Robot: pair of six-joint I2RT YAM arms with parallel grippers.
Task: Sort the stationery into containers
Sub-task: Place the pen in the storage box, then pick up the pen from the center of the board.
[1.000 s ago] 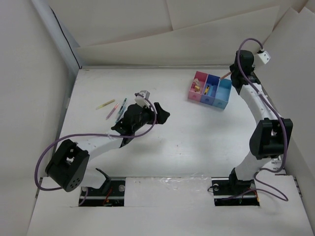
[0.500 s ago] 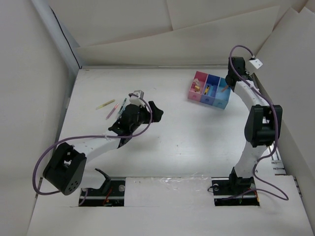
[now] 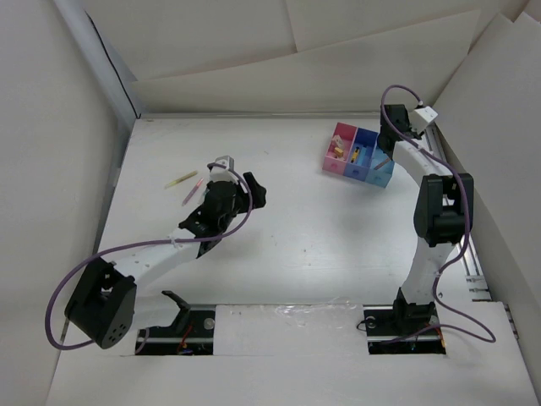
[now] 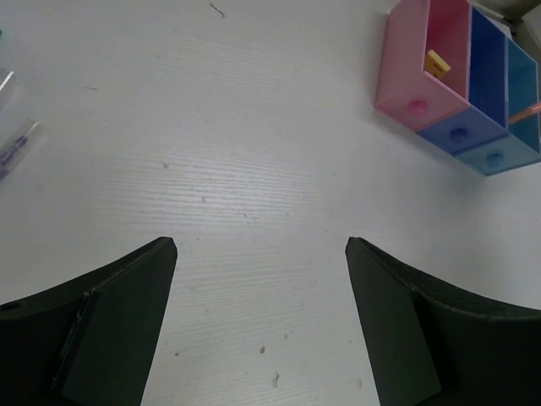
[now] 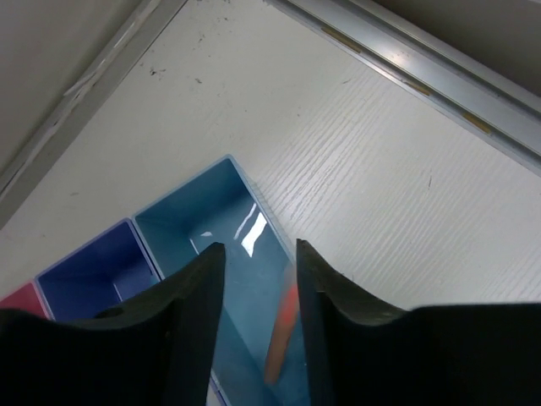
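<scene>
R claw [image 5: 258,247] apart over light-blue bin [image 5: 203,222], orange pencil [image 5: 283,330] inside; L claw [image 4: 260,243] wide apart above table [image 4: 254,127].

1. The white table [image 3: 321,220] shows a faint wood grain and a few small dark specks.
2. Three joined bins [image 3: 359,155] stand in a row on its far right part: pink, dark blue, light blue.
3. A yellow pen [image 3: 180,179] and a pinkish pen [image 3: 192,191] lie flat near each other on the far left part, well apart from the bins.
</scene>
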